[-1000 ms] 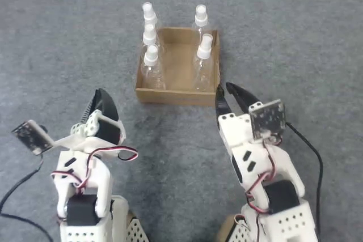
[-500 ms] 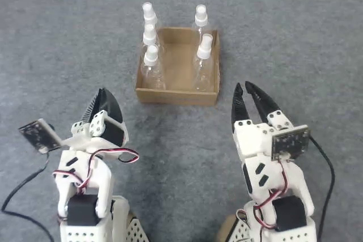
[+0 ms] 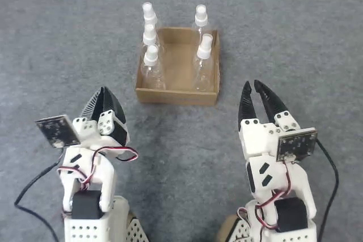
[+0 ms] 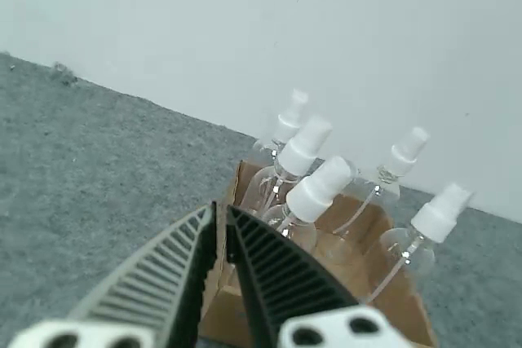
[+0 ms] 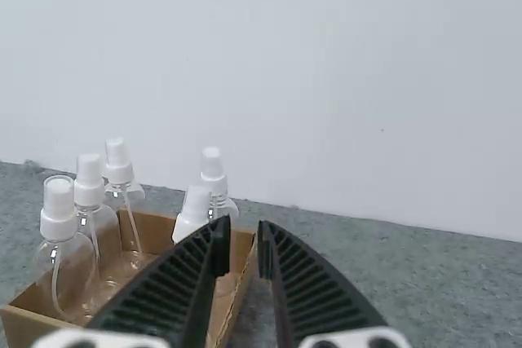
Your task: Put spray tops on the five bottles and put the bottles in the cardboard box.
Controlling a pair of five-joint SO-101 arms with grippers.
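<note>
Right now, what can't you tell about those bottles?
- High view: whether the two rear bottles stand inside the cardboard box or behind it; their clear bases are too faint.
- Right wrist view: one bottle, body behind the right gripper.
- All views: whether spray tops are tight; too small.

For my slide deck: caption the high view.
Five spray-topped bottles upright at the cardboard box; left gripper and right gripper empty, short of it.

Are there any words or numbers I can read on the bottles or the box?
None: no text can be read anywhere.
The bottles are clear, with no labels.
The cardboard box has plain brown walls.
The camera boards on the arms: any print there is too small to read.
</note>
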